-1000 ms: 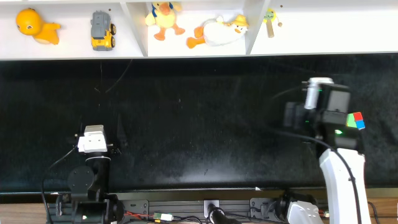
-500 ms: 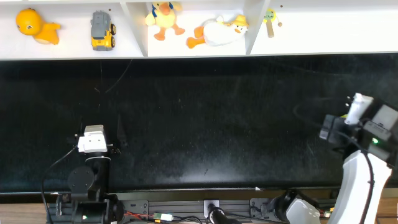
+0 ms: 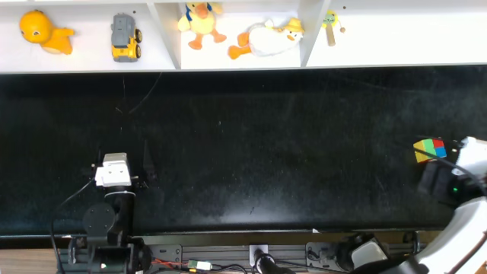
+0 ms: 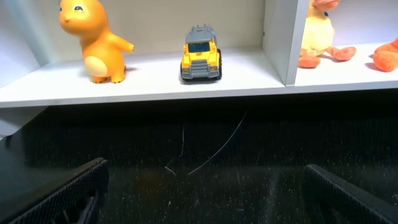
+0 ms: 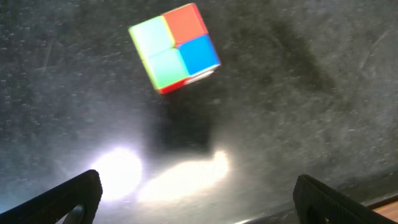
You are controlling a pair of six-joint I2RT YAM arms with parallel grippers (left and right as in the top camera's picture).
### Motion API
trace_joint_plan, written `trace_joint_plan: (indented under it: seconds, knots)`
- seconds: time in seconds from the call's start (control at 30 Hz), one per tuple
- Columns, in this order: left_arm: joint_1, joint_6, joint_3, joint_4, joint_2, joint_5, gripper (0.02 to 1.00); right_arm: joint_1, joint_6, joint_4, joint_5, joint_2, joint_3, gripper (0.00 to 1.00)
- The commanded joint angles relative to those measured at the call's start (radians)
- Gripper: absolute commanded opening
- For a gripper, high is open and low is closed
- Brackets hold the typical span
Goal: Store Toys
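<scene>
A colourful cube (image 3: 430,148) with red, blue, green and yellow faces lies on the black table (image 3: 266,152) near the right edge. My right arm (image 3: 460,179) stands just beside it at the view's right. In the right wrist view the cube (image 5: 175,46) lies ahead of my open right gripper (image 5: 193,202), well clear of its fingers. My left gripper (image 4: 205,199) is open and holds nothing; it is raised above the table's front left (image 3: 116,171), facing the shelf.
A white shelf (image 3: 243,59) runs along the back with dividers. It holds an orange figure (image 3: 44,32), a yellow truck (image 3: 125,38), a yellow duck plush (image 3: 201,23), a white duck plush (image 3: 266,38) and a small toy (image 3: 332,24).
My right arm has swung to the right and back toward the table's front right edge. The cube, hidden under the arm half a second ago, now shows on the table.
</scene>
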Motion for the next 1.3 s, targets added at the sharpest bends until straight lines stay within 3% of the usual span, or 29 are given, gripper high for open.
trace_joint_plan:
  seconds: [0.03,0.2,0.47,0.83,1.3]
  knots:
    - [-0.006,0.019,-0.001,-0.003,-0.010,0.006,0.998,-0.064,-0.158,-0.016,-0.129,0.057,0.066,0.996]
    - [-0.006,0.019,-0.001,-0.003,-0.010,0.006,0.998,-0.069,-0.251,-0.001,-0.172,0.134,0.075,0.998]
    - [-0.006,0.019,-0.001,-0.003,-0.010,0.006,0.998,-0.038,-0.274,0.075,-0.253,0.217,0.090,0.996]
    - [-0.006,0.019,-0.001,-0.003,-0.010,0.006,0.998,0.021,-0.234,0.124,-0.248,0.278,0.111,0.996]
    - [-0.006,0.019,-0.001,-0.003,-0.010,0.006,0.998,0.061,-0.285,0.159,-0.194,0.338,0.111,0.996]
